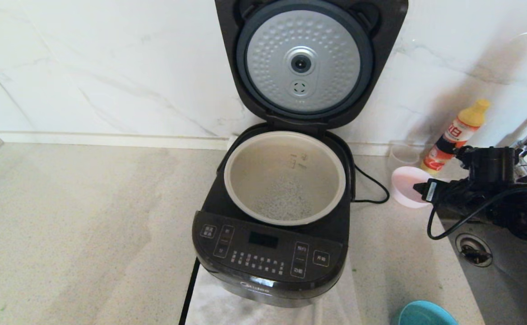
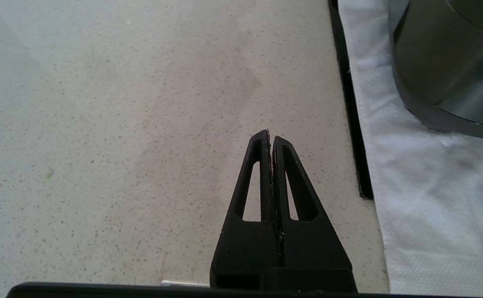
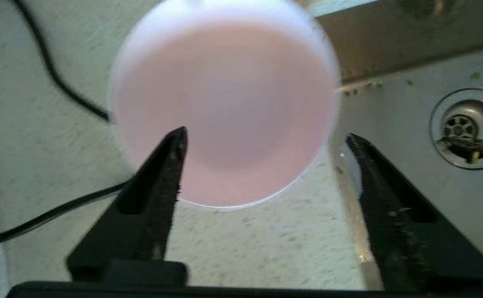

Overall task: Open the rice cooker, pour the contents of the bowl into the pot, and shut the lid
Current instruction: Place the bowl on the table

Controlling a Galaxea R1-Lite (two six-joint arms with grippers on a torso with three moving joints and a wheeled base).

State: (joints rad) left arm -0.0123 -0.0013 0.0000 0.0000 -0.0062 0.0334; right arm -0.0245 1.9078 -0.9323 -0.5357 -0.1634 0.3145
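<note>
You'll see a yellow-capped sauce bottle (image 1: 454, 135) against the white marble wall (image 1: 110, 67), a teal dish (image 1: 423, 314) on the speckled beige countertop (image 1: 87, 234), and a steel sink (image 3: 415, 124) with round drain (image 3: 467, 128).

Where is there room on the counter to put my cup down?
The big bare patch of counter lies left of the rice cooker, up to the wall. The right side is crowded: the cord, pink bowl, bottle, right gripper and sink sit close together, with a blue dish at the front edge.
</note>
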